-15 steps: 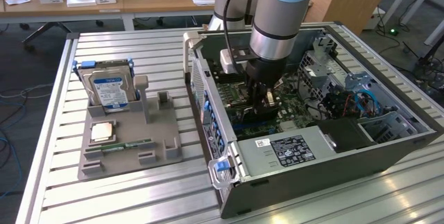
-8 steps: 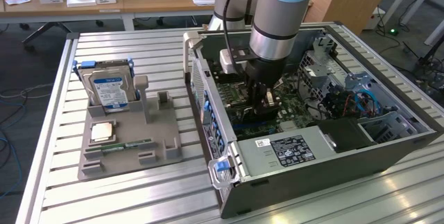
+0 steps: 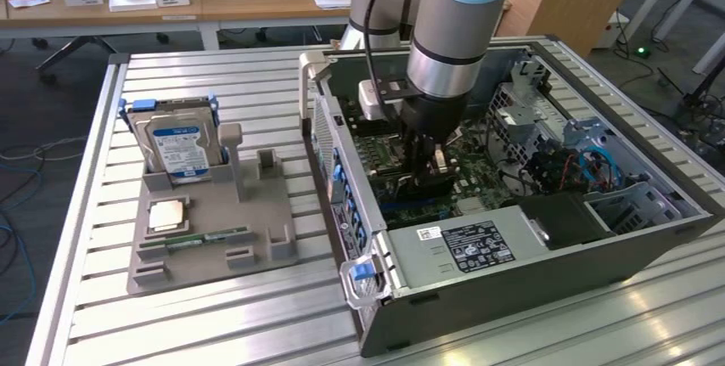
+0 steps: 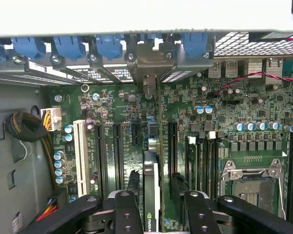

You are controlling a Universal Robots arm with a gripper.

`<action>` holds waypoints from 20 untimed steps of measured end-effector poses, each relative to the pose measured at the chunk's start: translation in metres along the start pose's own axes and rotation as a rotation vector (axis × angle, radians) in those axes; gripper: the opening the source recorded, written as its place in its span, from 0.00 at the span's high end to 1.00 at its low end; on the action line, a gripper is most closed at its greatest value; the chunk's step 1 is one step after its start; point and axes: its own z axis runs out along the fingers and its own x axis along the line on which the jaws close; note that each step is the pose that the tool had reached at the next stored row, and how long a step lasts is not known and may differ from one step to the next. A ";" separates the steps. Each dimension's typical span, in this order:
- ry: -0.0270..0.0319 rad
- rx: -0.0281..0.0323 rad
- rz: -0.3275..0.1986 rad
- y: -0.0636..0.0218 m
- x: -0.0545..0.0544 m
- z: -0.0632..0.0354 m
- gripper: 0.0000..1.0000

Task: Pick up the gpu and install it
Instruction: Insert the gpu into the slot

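The gpu (image 4: 151, 195) stands on edge in a motherboard slot, a thin dark card with a logo on its top edge. Its silver bracket (image 4: 151, 61) meets the rear wall of the case. My gripper (image 4: 156, 180) is open and straddles the card, with one black finger (image 4: 128, 204) on each side and a small gap to the card on both. In the exterior view my gripper (image 3: 436, 166) reaches straight down into the open computer case (image 3: 510, 298), and it hides the card there.
On the grey tray (image 3: 216, 256) at the exterior view's left are a hard drive (image 3: 176, 145), a processor chip (image 3: 168, 213) and a green memory stick (image 3: 210, 237). Inside the case are the power supply (image 3: 476, 247), the processor socket (image 4: 251, 180), blue slot latches (image 4: 68, 46) and cable bundles (image 4: 24, 126).
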 end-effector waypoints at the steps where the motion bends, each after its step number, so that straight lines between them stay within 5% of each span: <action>1: 0.0000 0.0000 0.000 0.0000 0.000 0.0000 0.60; 8: 0.0001 0.0000 0.000 0.0000 0.000 0.0000 0.62; 11: 0.0002 -0.0001 0.000 0.0000 0.000 -0.0001 0.73; 20: -0.0004 0.0000 0.000 0.0000 0.001 0.0005 0.73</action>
